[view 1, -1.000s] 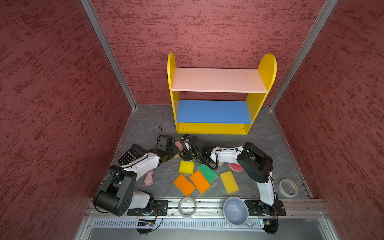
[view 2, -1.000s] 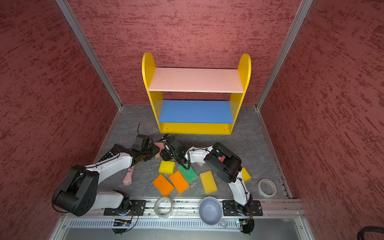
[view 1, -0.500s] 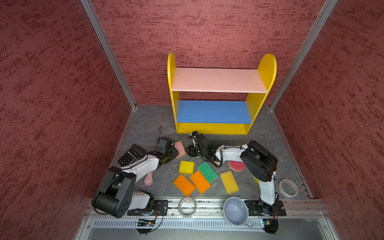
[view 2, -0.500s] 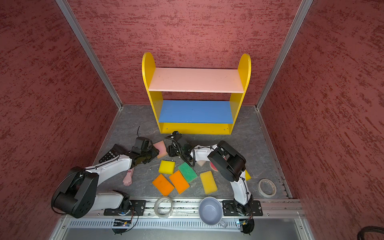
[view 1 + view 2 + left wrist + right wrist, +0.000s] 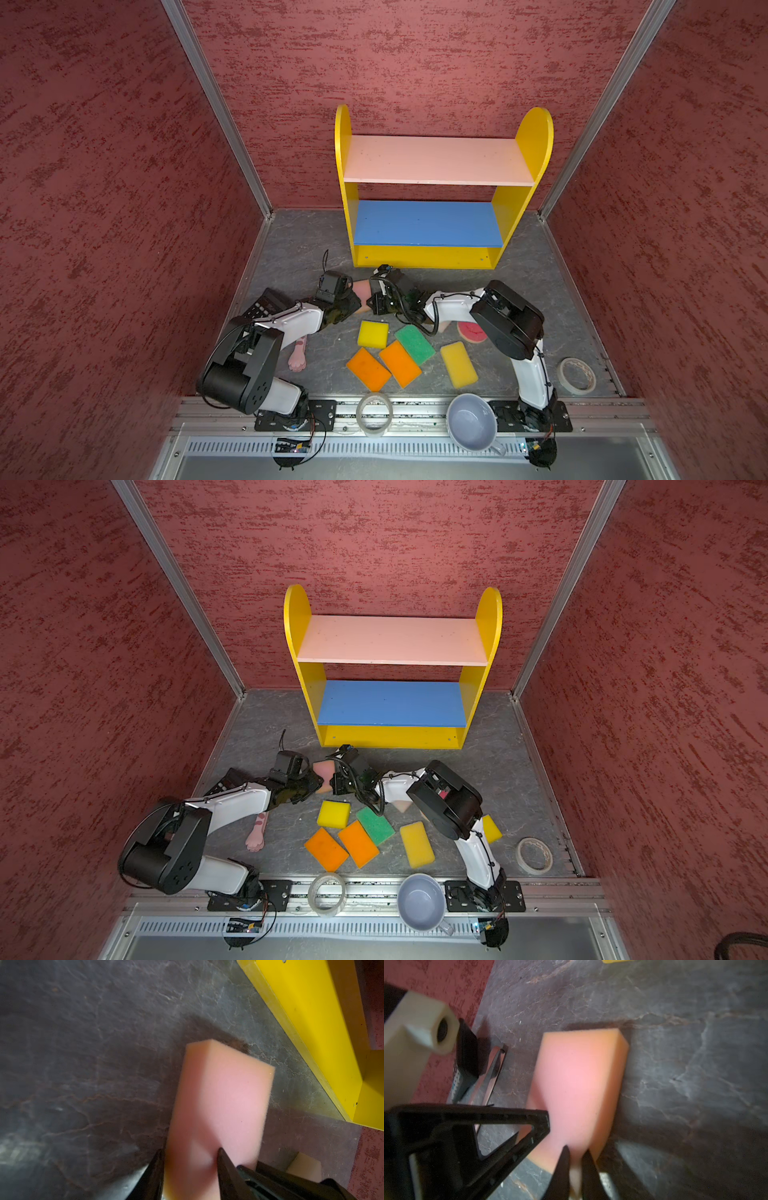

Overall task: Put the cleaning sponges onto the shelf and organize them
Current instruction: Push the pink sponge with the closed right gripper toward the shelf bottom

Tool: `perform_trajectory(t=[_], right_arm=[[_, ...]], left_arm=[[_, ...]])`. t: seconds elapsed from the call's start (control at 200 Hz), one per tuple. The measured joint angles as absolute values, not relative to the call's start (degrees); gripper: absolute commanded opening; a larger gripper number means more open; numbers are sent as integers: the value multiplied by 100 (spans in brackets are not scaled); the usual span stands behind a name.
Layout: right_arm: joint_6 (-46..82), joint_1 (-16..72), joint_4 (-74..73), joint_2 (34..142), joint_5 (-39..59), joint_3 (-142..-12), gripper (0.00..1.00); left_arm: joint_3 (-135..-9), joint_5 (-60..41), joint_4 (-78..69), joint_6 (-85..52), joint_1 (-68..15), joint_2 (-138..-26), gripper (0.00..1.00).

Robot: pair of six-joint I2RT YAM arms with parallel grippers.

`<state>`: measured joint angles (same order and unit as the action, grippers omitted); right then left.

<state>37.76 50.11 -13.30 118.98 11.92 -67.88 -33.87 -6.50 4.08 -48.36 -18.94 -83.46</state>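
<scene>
Between fingers, foam block (pink, rectangular)

Grey slate floor — sponges, shelf

From high over the front rail, both top views look down toward the back wall, sharing nearly the whole floor and the shelf. Both wrist cameras sit low and close over the floor, each framing the same pink sponge, soft-focused by nearness.
</scene>
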Motion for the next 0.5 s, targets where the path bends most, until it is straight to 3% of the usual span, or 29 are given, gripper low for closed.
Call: perform_trajectory(t=[0.391, 0.501], right_arm=[[3677, 5017, -1258, 11369, 735, -6418, 0], [3636, 5015, -1251, 11111, 543, -6233, 0]], left_arm=[[-3411, -766, 395, -4836, -1942, -8088, 42], [-3411, -753, 482, -4858, -1957, -7767, 50]])
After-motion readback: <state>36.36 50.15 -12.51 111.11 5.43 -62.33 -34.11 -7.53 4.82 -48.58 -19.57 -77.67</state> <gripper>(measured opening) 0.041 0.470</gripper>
